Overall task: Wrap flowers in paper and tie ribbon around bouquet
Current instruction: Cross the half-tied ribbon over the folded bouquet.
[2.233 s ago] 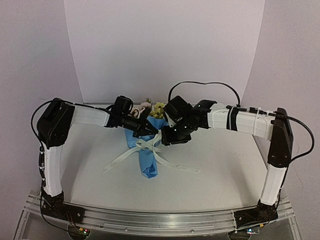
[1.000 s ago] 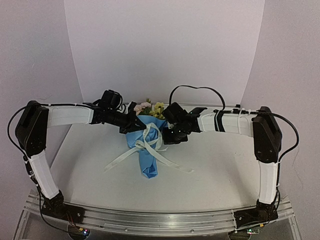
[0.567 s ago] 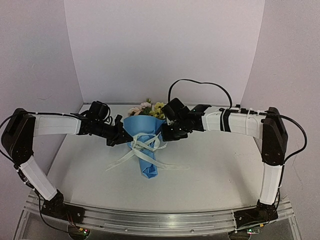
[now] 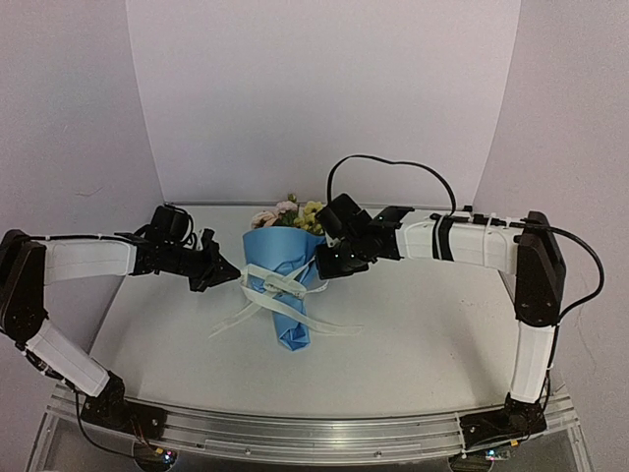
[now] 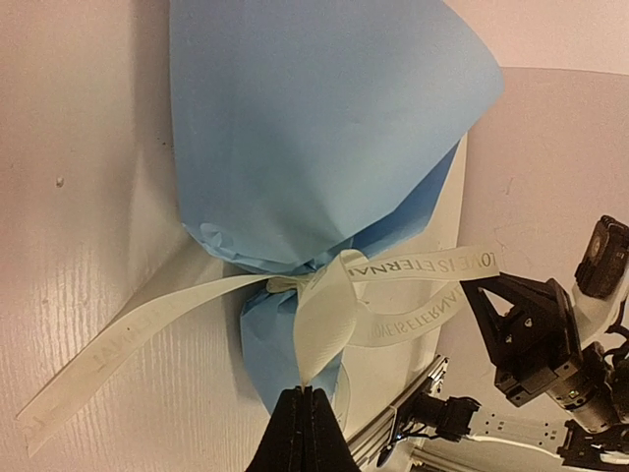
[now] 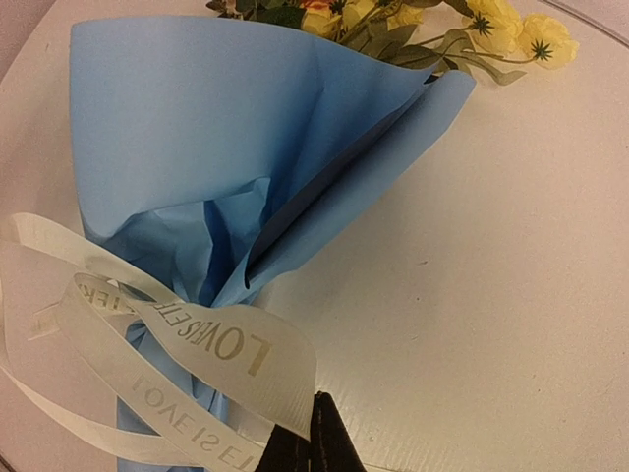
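While the bouquet (image 4: 285,251) lies on the table (image 4: 432,334), L gripper (image 4: 232,274) (its left) and R gripper (image 4: 322,266) (its right) each pinch a ribbon (image 4: 278,283) loop, jaws closed. Stems hidden inside paper (image 4: 291,324).

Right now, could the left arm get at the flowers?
Probably not at once: the left arm has its jaws shut on a loop of ribbon beside the cone, and the flowers lie at its far rim.
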You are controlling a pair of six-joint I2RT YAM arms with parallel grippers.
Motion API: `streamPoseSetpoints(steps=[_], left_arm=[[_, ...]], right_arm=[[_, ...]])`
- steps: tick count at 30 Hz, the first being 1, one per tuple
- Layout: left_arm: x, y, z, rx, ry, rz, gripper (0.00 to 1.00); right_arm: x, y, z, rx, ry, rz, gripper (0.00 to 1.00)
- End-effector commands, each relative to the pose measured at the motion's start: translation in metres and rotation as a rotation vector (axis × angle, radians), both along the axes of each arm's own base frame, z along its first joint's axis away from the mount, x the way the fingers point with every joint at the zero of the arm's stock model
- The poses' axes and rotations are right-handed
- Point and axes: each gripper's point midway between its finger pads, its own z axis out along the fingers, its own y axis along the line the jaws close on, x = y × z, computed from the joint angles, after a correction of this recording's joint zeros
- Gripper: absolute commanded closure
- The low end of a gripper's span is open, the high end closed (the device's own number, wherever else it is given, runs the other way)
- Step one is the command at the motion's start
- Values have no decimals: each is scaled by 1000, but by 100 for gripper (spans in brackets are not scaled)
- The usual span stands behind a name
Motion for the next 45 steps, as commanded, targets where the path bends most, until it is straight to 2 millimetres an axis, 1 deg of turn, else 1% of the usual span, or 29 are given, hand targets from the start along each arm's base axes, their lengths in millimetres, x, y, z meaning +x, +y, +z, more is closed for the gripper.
streamPoseSetpoints(steps=[1,4,7,10,12,14,17,21,23,25,28,30,31,32,34,36,38,39,41,45], left_arm=[[-3,5,9,-18,-38,10,100],[-7,-2,19,-46,-66,-44,100],[-20,-16,28,-65,-82,-120,100],[-35,-33,28,-77,-60,-175,100],[-42,-45,26,-104,-50,-197,100],[-49,-61,27,-120,-46,-235,100],[-49,-87,33,-147,-58,-285,100],[-40,-115,41,-187,-80,-330,100],[-38,-131,40,-188,-77,-359,100],[-31,-139,33,-176,-58,-355,100],[-21,-137,14,-137,-22,-308,100],[-15,-129,3,-113,5,-243,100],[-11,-121,3,-116,9,-191,100],[-9,-109,-3,-123,26,-127,100],[-5,-85,-4,-151,25,-28,100],[-3,-65,1,-158,-1,37,100],[-3,-53,9,-153,-28,67,100],[-4,-51,11,-148,-36,70,100],[-8,-52,12,-143,-34,45,100],[-19,-60,4,-136,12,-11,100]], right_arm=[[5,2,27,24,-70,-8,100],[9,1,27,6,-85,-14,100],[13,2,27,-13,-97,-12,100],[16,4,27,-27,-107,-9,100],[18,4,27,-29,-110,-9,100],[18,6,27,-30,-110,-2,100],[19,9,29,-26,-111,6,100],[18,11,30,-27,-111,21,100],[17,12,30,-27,-110,35,100],[16,13,31,-28,-112,44,100],[15,12,31,-30,-113,46,100],[14,12,30,-33,-110,50,100],[13,11,29,-35,-109,49,100],[12,10,28,-36,-107,48,100],[11,5,27,-42,-105,38,100],[10,1,24,-51,-104,28,100],[9,0,22,-55,-100,24,100],[8,0,22,-53,-97,25,100],[7,0,21,-51,-93,25,100],[6,1,22,-52,-98,24,100]])
